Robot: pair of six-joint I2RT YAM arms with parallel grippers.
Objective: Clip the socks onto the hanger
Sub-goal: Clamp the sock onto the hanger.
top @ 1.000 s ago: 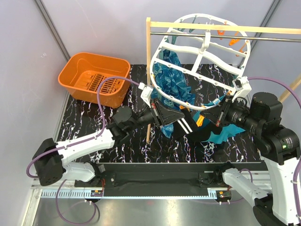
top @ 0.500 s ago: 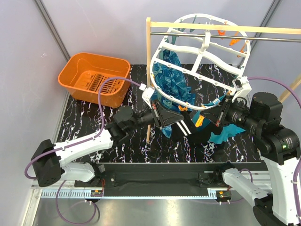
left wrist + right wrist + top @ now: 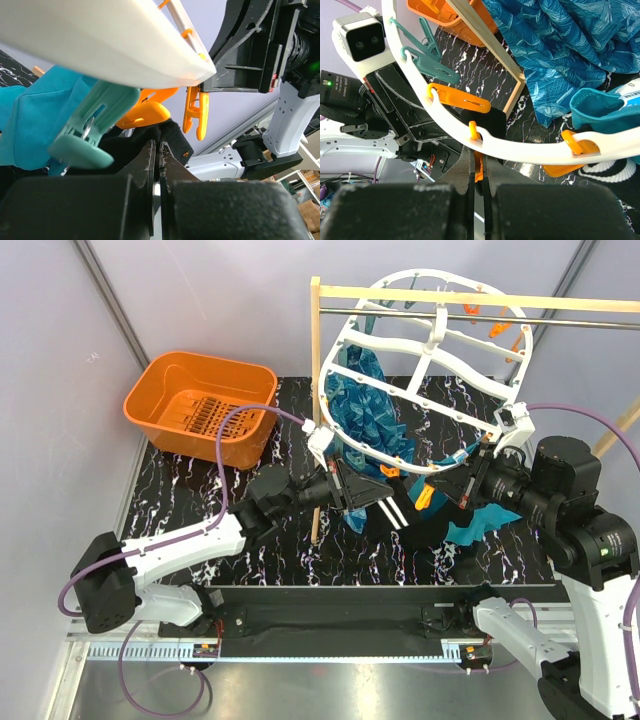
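The white oval hanger hangs tilted from the rod, with orange and teal clips round its rim. My left gripper is shut on a black sock with white stripes and holds it up under the near rim. In the left wrist view the gripper pinches the sock just below an orange clip and beside a teal clip. My right gripper is shut on an orange clip on the rim; the sock shows behind it.
An orange basket stands at the back left. The wooden rack post and metal rod carry the hanger. A blue patterned cloth and a teal cloth hang from clips.
My left gripper has moved slightly down, keeping the sock under the rim and the orange clip. The right gripper has stayed on the clip.
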